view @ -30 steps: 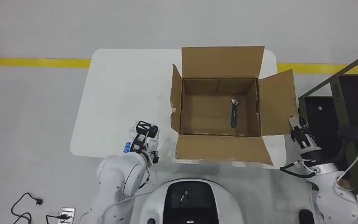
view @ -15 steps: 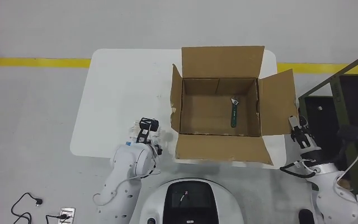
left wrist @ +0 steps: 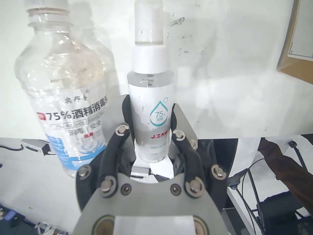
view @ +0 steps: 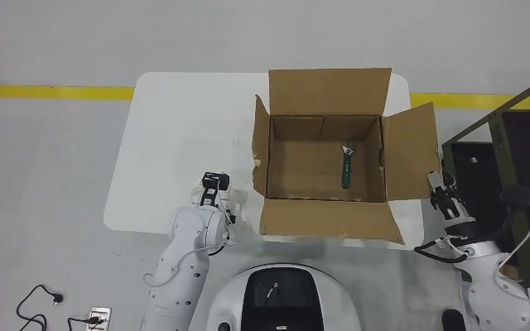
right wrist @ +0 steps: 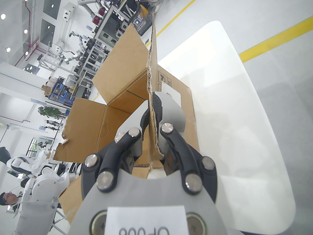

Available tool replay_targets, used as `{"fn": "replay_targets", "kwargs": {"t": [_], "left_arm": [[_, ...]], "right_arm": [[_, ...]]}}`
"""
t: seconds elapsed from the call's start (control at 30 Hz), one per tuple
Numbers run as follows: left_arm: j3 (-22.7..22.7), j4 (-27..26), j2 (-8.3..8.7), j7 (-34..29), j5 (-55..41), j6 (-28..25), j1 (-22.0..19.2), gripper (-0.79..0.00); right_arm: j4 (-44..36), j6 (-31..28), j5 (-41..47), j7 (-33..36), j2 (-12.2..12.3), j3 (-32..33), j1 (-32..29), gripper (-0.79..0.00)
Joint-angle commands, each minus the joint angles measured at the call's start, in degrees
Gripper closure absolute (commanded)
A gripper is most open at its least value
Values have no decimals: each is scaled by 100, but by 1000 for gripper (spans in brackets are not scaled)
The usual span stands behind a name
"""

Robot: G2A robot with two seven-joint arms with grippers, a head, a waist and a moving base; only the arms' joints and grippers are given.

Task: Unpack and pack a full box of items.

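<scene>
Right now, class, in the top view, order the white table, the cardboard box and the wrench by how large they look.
1. white table
2. cardboard box, with its flaps open
3. wrench, lying inside the box
None are close enough to doubt.

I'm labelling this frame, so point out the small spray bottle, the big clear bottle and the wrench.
small spray bottle (left wrist: 151, 113): left wrist view, on its label.
big clear bottle (left wrist: 66, 86): left wrist view, on its mid-body.
wrench (view: 345, 172): top view, on its green handle.

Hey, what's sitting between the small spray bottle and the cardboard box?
Nothing: only bare, lightly scuffed table separates the spray bottle from the cardboard box in the left wrist view, and the top view agrees.
</scene>
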Motion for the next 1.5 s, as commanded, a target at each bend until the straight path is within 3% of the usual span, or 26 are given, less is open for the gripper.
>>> {"fn": "replay_targets", "kwargs": {"t": [0.0,0.13,0.2,0.27,0.4,0.53,0.6,0.67,0.7,0.73,0.77,1.13,1.37,1.4,1.43,1.47], "left_arm": [[8,-1,4,-8,1,7,-3,-785],[46,-22,13,-11,48,-5,-22,-785],[53,-68,15,-30,19,-1,-43,-785],[76,-157,19,-45,12,-35,-51,-785],[109,-541,30,-132,-28,-124,-2,-785],[109,-1165,58,-250,8,-314,108,-785],[99,-1487,75,-362,-42,-479,168,-785],[35,-1772,88,-492,-107,-529,197,-785],[1,-1917,95,-544,-145,-555,197,-785],[-28,-2055,101,-587,-178,-588,196,-785],[-63,-2194,107,-618,-216,-597,192,-785],[-317,-3312,141,-696,-848,-480,-11,-785],[-450,-3495,176,-569,-989,-409,-95,-785],[-469,-3490,179,-562,-1014,-366,-105,-785],[-477,-3486,181,-569,-1067,-331,-115,-785],[-480,-3486,183,-573,-1077,-327,-119,-785]], "right_arm": [[0,0,0,0,0,0,0,-18],[0,0,0,0,0,0,0,-86],[0,0,0,0,0,0,0,-15],[0,0,0,0,0,0,0,-55],[0,0,0,0,0,0,0,0],[0,0,0,0,0,0,0,-25],[2,3,-4,-6,0,-1,2,-135],[-1,-8,-50,-13,1,-18,28,-320],[-1,-13,-81,-8,2,-26,44,-471],[-1,-17,-109,-4,3,-34,58,-757],[1,-12,-134,3,4,-41,70,-785],[-581,-46,-580,-402,1,132,76,-785],[-1165,-386,-1497,-185,46,32,199,-785],[-1195,-449,-1683,-116,56,-36,243,-690],[-1207,-489,-1863,-82,63,-112,294,-357],[-1205,-522,-2049,-52,70,-204,345,-89]]}}
